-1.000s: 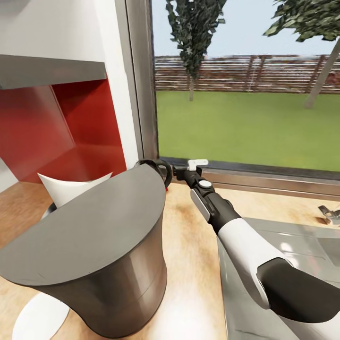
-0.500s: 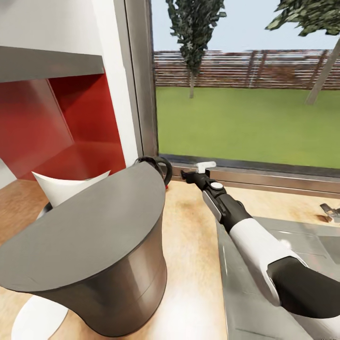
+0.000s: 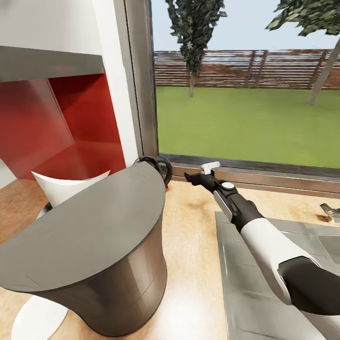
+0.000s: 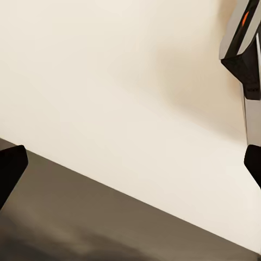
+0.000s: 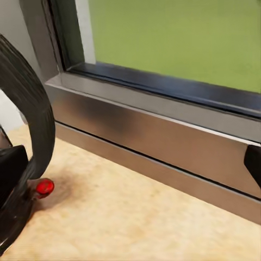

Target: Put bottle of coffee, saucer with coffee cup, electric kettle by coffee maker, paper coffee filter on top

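Note:
The grey, flat-topped coffee maker (image 3: 94, 250) fills the near left of the head view, on the wooden countertop (image 3: 193, 245). A white paper coffee filter (image 3: 68, 186) shows past its far rim. The black handle of the electric kettle (image 3: 159, 168) sticks out behind it, and the kettle's body is hidden. My right gripper (image 3: 190, 177) is open and hangs just right of that handle, apart from it. The right wrist view shows the kettle handle (image 5: 24, 130) and its red switch (image 5: 43, 187) beside one of my fingertips (image 5: 11, 171). My left gripper (image 4: 130, 163) is open and empty.
A steel sink drainboard (image 3: 264, 274) lies under my right arm, with a tap part (image 3: 330, 212) at the far right. The window frame (image 3: 264, 177) closes off the back. A red alcove (image 3: 80, 137) is at the left, and a white rounded object (image 3: 38, 318) is partly hidden.
My right gripper has drawn back to the right from the kettle handle, which it touched a second ago. The kettle and coffee maker have stayed put, and the camera shifted slightly.

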Tool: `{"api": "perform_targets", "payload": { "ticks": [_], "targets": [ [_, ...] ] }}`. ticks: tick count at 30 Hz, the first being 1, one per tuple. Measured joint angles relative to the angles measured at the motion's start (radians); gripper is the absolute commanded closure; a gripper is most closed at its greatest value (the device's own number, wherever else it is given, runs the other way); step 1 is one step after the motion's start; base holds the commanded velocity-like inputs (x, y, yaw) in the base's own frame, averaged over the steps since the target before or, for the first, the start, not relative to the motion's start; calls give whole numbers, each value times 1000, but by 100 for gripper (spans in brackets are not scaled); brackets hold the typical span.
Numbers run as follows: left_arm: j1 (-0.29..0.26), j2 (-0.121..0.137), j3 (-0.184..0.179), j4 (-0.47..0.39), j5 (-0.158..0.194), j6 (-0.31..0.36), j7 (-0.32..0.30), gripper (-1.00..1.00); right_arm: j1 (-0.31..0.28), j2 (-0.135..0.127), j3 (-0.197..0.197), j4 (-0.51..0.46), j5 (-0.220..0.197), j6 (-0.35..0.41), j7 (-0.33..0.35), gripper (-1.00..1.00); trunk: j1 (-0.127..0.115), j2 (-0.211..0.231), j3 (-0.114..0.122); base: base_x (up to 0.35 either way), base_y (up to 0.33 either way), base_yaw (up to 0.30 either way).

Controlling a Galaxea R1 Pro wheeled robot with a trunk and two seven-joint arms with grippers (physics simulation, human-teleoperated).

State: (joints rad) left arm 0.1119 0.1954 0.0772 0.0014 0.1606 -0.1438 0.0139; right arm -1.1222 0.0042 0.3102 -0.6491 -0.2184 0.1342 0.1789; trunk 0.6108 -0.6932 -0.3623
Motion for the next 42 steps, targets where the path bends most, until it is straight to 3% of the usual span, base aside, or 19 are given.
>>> {"api": "perform_targets", "payload": {
  "ticks": [4,8,42],
  "targets": [
    [0,0,1,0,0,0,0,-100,0,3,0,0,37,0,14,-100,0,0,0,0,0,0],
    [0,0,1,0,0,0,0,-100,0,6,1,0,48,0,18,-100,0,0,0,0,0,0],
    [0,-1,1,0,0,0,0,-100,0,8,0,-10,47,-2,20,-100,0,0,-34,0,0,83]
  ]
}}
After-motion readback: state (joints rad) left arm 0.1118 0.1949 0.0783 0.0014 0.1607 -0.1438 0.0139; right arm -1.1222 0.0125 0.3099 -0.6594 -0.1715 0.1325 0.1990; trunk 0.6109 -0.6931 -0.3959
